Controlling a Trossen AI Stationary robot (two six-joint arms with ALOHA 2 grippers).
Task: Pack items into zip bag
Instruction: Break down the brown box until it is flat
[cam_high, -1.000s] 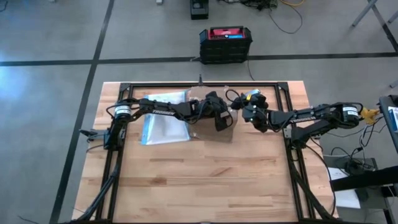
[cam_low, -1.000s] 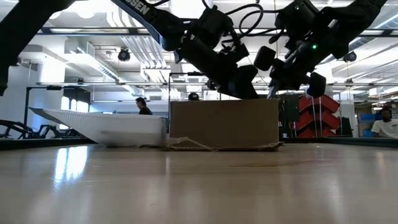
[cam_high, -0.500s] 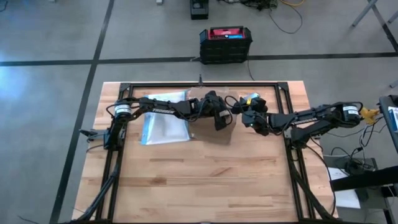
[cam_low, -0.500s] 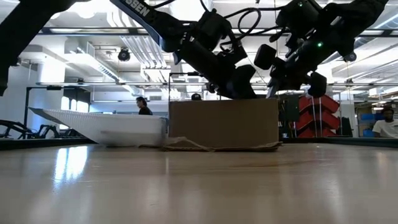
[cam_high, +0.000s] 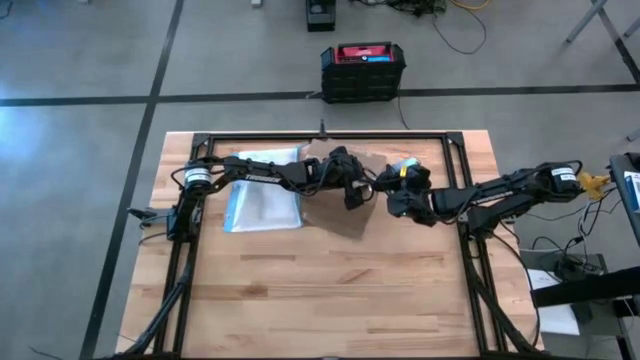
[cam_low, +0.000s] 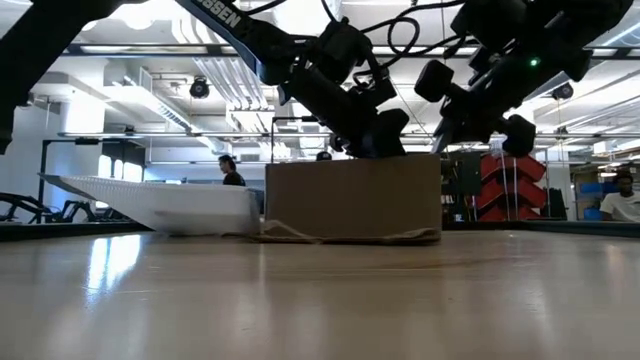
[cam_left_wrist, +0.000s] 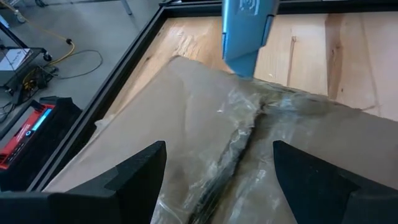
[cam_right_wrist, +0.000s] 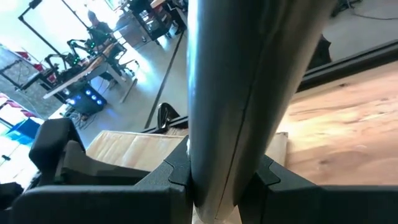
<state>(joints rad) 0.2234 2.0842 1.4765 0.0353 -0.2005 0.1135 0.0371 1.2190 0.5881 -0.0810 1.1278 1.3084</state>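
The right tool (cam_high: 397, 178), clamped on a slim grey stick (cam_right_wrist: 239, 93), could snag crinkled plastic atop the brown cardboard box (cam_low: 352, 198); the left tool (cam_high: 356, 195) gapes empty beside it.

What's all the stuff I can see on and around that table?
Cardboard box: one, brown, far middle of the table, clear plastic film on top of it.
Zip bag: one, clear with a blue tint, flat on the table left of the box.
Stick-like tool: one, grey, clamped in the right gripper.
Table: one, light wood with a black frame.
Crate: one, black and red, on the floor beyond the table.
People: one far behind the table, another at the room's right edge.
Left gripper: open, over the box.
Right gripper: shut on the tool, beside the box.
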